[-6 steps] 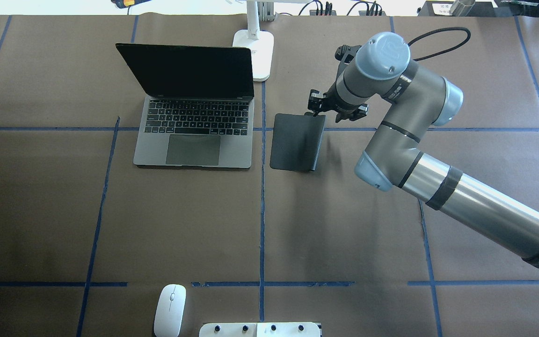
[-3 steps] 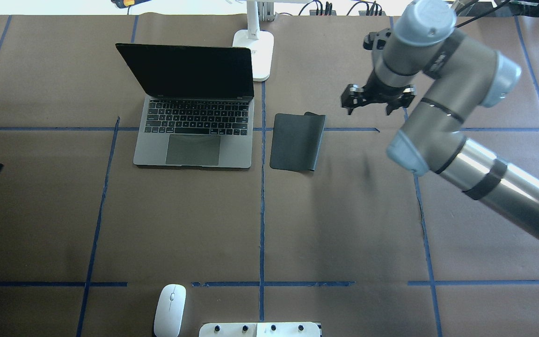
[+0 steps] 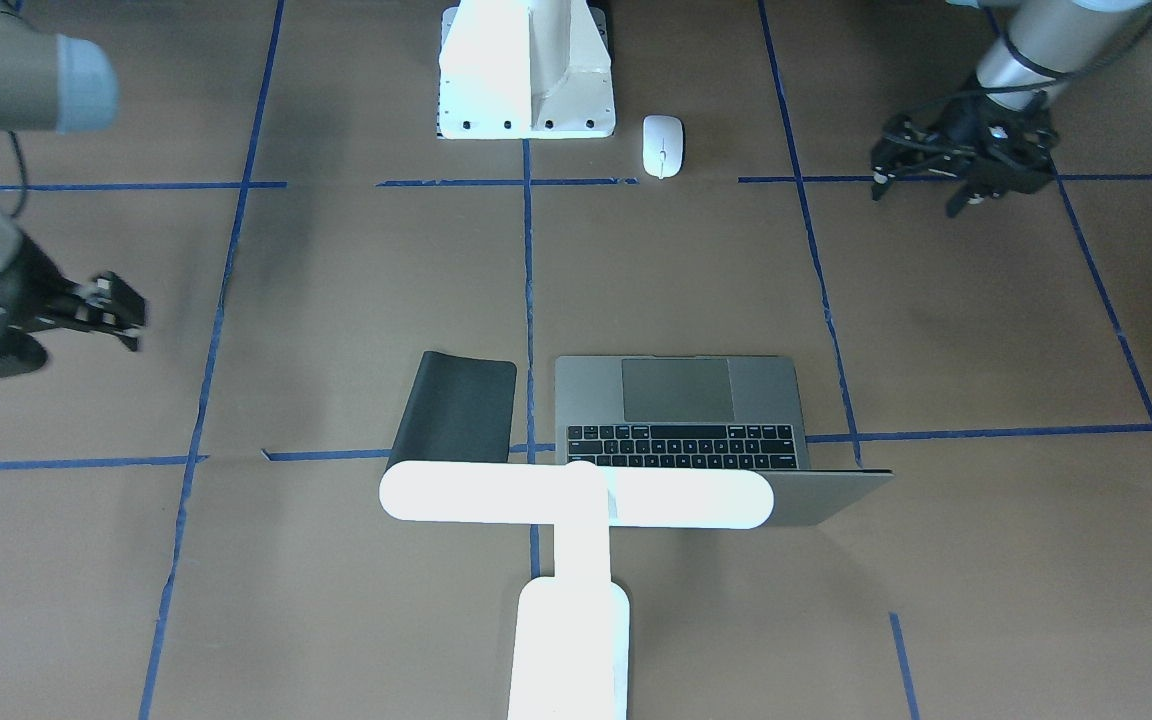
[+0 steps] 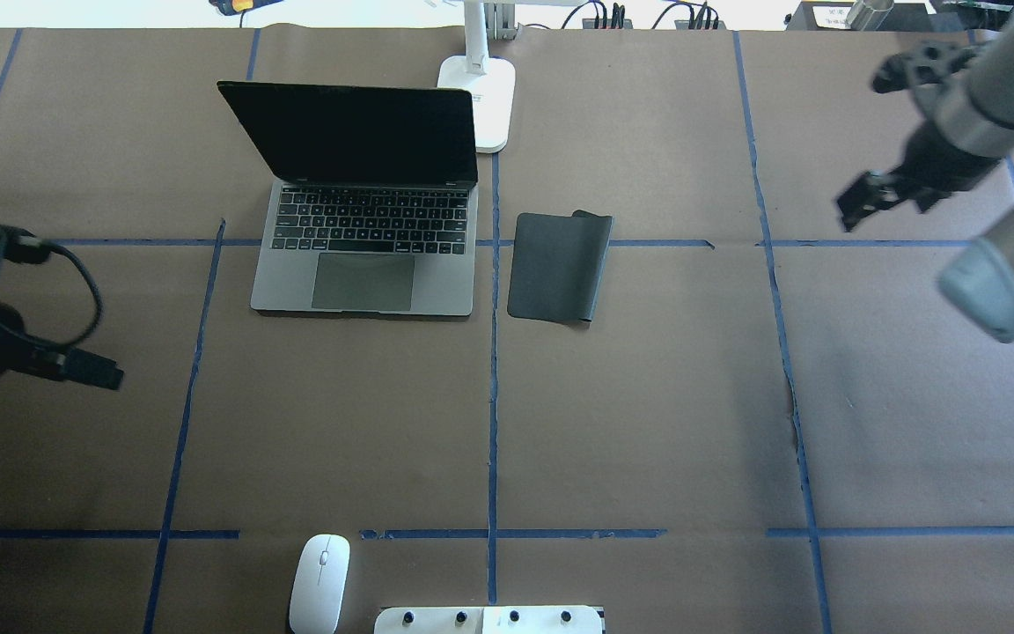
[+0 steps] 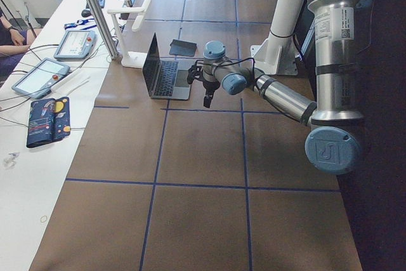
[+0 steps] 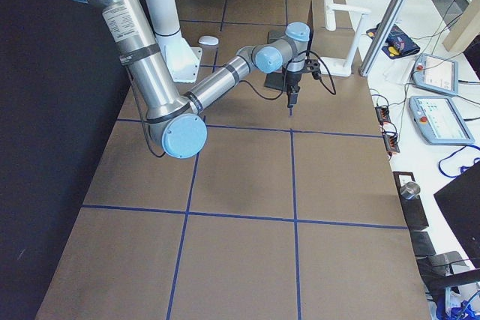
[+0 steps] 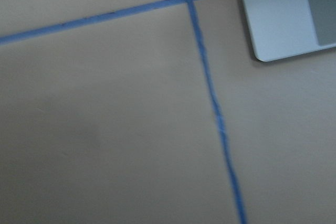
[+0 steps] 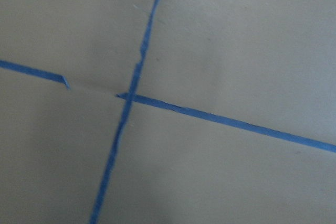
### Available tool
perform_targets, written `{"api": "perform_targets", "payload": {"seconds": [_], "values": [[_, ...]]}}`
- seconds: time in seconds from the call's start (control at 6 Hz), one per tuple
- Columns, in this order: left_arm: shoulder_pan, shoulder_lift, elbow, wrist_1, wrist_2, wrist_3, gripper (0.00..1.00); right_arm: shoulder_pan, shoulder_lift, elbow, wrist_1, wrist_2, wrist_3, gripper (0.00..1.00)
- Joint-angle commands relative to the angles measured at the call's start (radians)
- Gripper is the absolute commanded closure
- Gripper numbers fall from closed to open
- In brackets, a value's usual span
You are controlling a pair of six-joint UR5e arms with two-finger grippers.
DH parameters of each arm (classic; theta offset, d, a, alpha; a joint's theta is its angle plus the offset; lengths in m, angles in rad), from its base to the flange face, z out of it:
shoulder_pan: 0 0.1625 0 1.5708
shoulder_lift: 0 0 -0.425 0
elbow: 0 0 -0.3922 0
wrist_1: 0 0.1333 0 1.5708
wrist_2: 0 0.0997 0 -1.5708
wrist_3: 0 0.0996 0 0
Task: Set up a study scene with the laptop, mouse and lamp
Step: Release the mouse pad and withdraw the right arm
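Note:
The laptop [image 4: 366, 264] stands open at the far middle of the table, also in the front view [image 3: 681, 400]. The lamp's base [image 4: 482, 97] is behind it; its head [image 3: 576, 497] spans the front view. The mouse [image 4: 320, 583] lies at the near edge, next to the pedestal, also in the front view [image 3: 662, 146]. My left gripper [image 4: 102, 377] hangs open and empty over bare table, left of the laptop. It also shows in the front view [image 3: 921, 192]. My right gripper [image 4: 855, 204] is open and empty at the far right, also in the front view [image 3: 121, 312].
A flat black mat [image 4: 558, 266] lies right of the laptop, its far corner curled. The white flared pedestal [image 4: 489, 619] stands at the near edge. Blue tape lines cross the brown table. The left wrist view shows the laptop's corner [image 7: 294, 24].
My right gripper has left the mat's far corner and swung away to the far right. My left arm has come in from the left edge.

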Motion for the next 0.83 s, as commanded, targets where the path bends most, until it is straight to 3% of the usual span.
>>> {"api": "perform_targets", "payload": {"seconds": [0.0, 0.17, 0.33, 0.67], "values": [[0.263, 0.000, -0.063, 0.000, 0.213, -0.261, 0.00, 0.220, -0.270, 0.070, 0.006, 0.090, -0.419, 0.00], [0.405, -0.020, -0.068, 0.000, 0.342, -0.392, 0.00, 0.340, -0.373, 0.072, 0.005, 0.107, -0.611, 0.00], [0.552, -0.058, -0.062, 0.003, 0.460, -0.507, 0.00, 0.400, -0.419, 0.073, 0.005, 0.108, -0.685, 0.00], [0.731, -0.182, -0.010, 0.028, 0.581, -0.664, 0.00, 0.407, -0.425, 0.069, 0.005, 0.107, -0.686, 0.00]]}}
